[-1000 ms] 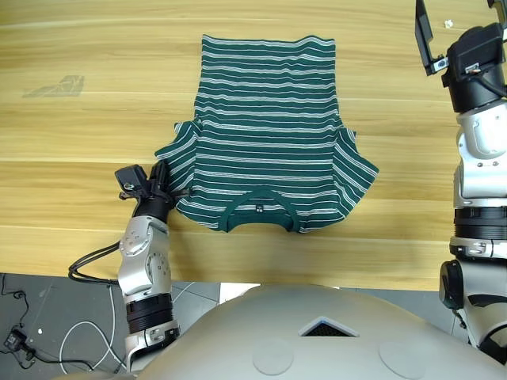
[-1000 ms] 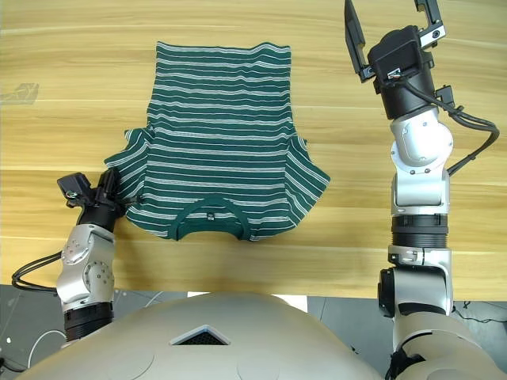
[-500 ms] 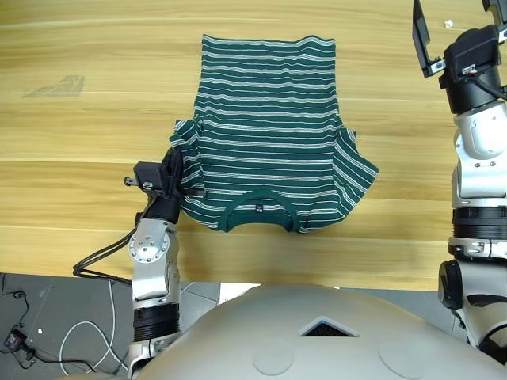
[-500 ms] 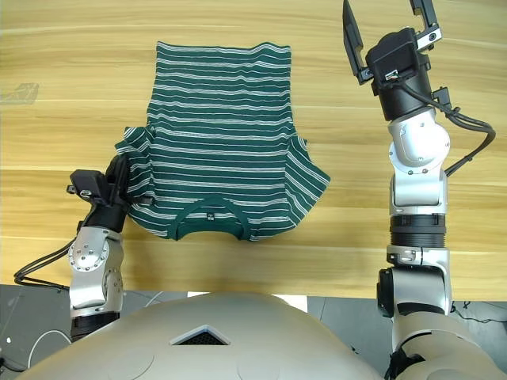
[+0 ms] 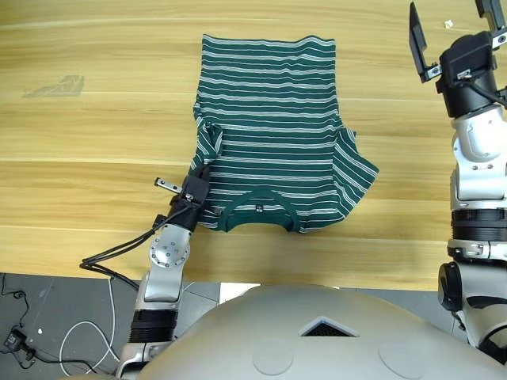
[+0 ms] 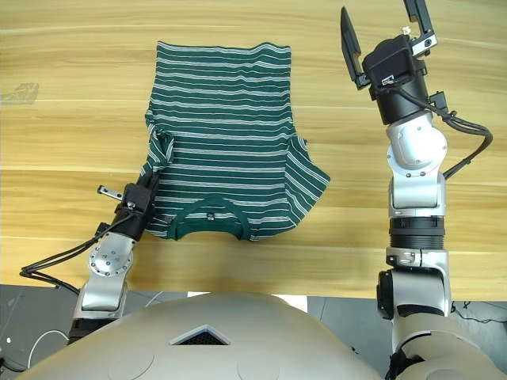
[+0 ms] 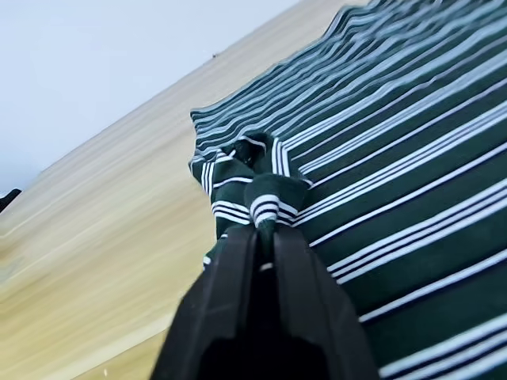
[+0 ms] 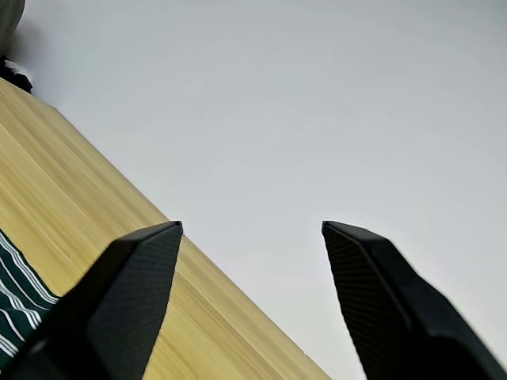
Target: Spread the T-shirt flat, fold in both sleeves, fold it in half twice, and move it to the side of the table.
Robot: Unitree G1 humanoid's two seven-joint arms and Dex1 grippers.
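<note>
A dark green T-shirt (image 5: 269,119) with white stripes lies on the wooden table (image 5: 95,142), collar toward me. Its left sleeve (image 5: 208,138) is drawn inward and bunched over the shirt's left edge. My left gripper (image 5: 199,176) is low at that edge, near the collar, shut on the sleeve's cloth (image 7: 265,194). The right sleeve (image 5: 358,165) lies spread outward. At the table's far right my right gripper (image 6: 384,33) is held high, open and holding nothing, well away from the shirt.
A faint grey mark (image 5: 55,85) shows on the table's left part and a small white scrap (image 5: 448,24) lies near the right arm. The table's front edge (image 5: 79,273) runs just behind my left arm, with cables (image 5: 47,348) on the floor below.
My left gripper has moved right and over the shirt's edge, dragging the left sleeve inward from its spread position. The right gripper has stayed open and only shifted slightly.
</note>
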